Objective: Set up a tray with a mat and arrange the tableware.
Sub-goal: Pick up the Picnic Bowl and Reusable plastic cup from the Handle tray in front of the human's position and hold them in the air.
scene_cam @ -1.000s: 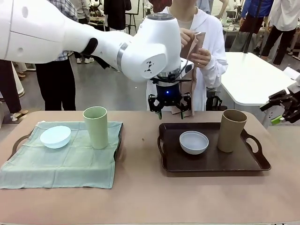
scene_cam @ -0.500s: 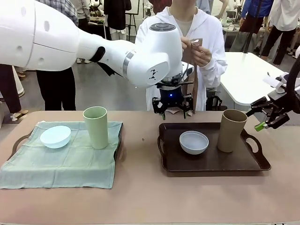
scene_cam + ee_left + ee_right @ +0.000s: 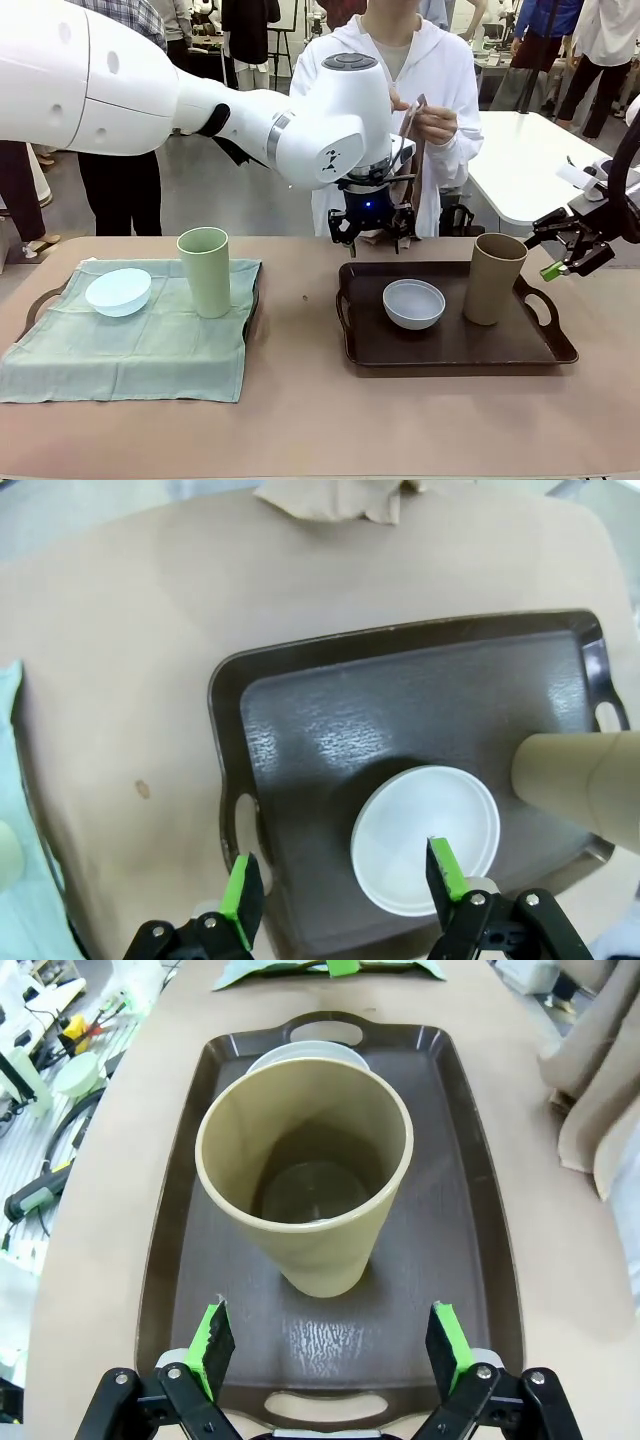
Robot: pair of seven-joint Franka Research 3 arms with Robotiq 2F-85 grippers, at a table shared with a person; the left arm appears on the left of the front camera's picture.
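Tan-brown cup (image 3: 494, 280) has the open, empty right gripper (image 3: 541, 254) nearer; left gripper (image 3: 372, 238) open, empty.

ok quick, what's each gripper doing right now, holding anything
Left gripper: fingers open, empty, over the dark tray.
Right gripper: fingers open, empty, facing the tan-brown cup.

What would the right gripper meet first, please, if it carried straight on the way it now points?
Most likely the tan cup, which stands upright on the dark tray, directly ahead of the right gripper and its open jaws. How far off the cup is, I cannot tell.
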